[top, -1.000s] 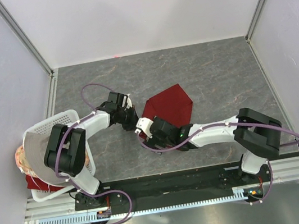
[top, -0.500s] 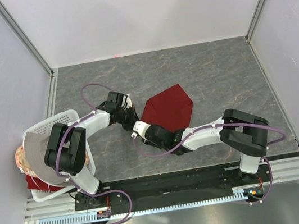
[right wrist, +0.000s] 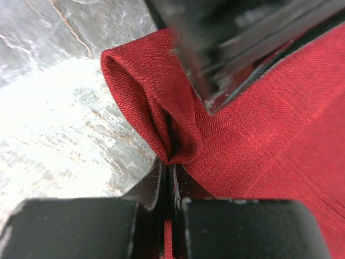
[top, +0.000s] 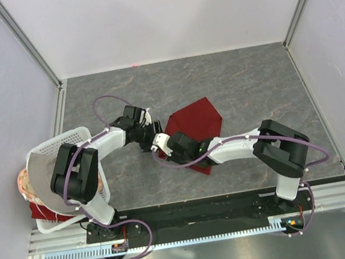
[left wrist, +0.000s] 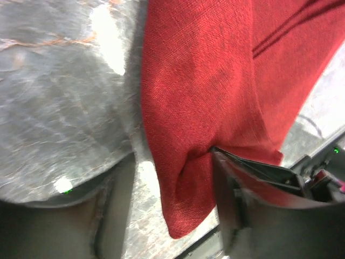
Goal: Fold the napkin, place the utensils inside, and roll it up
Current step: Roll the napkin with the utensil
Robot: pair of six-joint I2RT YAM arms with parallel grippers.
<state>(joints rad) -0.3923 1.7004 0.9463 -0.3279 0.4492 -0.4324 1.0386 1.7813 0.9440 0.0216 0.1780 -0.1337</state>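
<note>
The maroon napkin lies partly folded on the grey table, with its left corner bunched up. My right gripper is shut on that bunched corner; the right wrist view shows the napkin pinched into a fold between the closed jaws of the right gripper. My left gripper is beside it at the same corner. In the left wrist view the left gripper is open. The napkin corner hangs loose between its fingers. The utensils are out of view.
A white basket stands at the table's left edge, draped with a grey-beige cloth, with a red item below it. Frame posts and walls enclose the grey table. The two arms nearly touch at the napkin corner.
My right gripper moved up and left to the napkin's left corner and closed on it. My left gripper opened and let go of the cloth.
</note>
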